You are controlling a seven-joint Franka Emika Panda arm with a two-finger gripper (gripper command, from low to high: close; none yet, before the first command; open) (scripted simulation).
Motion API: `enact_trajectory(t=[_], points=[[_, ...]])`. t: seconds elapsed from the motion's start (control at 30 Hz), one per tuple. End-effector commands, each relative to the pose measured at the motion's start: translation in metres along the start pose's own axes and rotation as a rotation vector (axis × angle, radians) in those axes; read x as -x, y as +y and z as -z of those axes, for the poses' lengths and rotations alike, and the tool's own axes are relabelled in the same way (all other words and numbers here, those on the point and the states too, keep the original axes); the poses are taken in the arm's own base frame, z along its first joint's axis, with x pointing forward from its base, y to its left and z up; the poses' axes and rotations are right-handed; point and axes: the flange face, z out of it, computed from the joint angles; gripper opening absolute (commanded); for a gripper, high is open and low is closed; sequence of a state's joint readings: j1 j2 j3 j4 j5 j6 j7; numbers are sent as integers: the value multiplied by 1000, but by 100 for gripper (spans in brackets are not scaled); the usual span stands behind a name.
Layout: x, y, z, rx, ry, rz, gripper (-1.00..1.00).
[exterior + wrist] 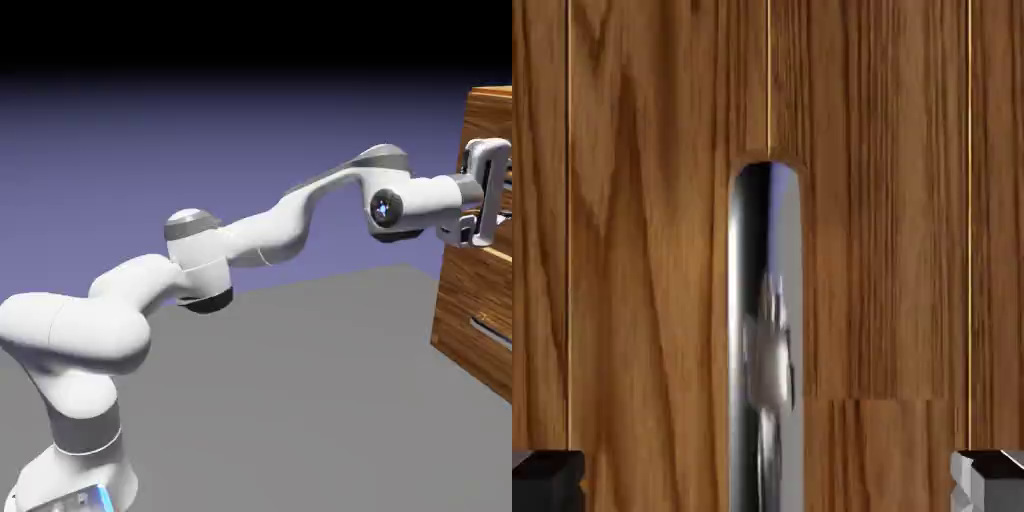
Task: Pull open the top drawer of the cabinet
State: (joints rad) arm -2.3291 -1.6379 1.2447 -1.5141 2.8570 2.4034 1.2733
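Exterior view: arm stretched level, gripper (487, 195) right at the cabinet (470, 300) front at its upper part, lower handle (492, 333) beneath. Hand view: top drawer (642, 250) wood fills frame, its silver handle (766, 340) between the spread-apart fingertips (548, 478), not clamped; drawer contents hidden.

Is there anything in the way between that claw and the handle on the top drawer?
Nothing visible. In the hand view the silver handle runs straight up the middle of the wood front, between the two open fingertips, with only bare wood around it. From the side, the gripper is already right at the cabinet, at the top drawer.
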Motion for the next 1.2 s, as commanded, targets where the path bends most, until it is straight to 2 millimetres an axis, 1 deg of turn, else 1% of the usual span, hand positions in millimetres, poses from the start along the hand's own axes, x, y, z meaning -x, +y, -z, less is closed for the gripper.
enact_trajectory(t=[0.0,0.13,0.17,0.2,0.33,0.47,0.63,0.9,1.17], points=[[0,0,-7,0,0,0,0],[0,0,-29,0,-1,0,0],[0,0,-29,0,-1,0,-100],[0,0,-29,0,-1,0,-100],[0,0,-5,0,0,0,-100],[0,0,23,0,0,0,-100],[0,0,62,0,0,0,-100],[0,0,134,0,0,0,-100],[0,0,218,0,0,0,-100]])
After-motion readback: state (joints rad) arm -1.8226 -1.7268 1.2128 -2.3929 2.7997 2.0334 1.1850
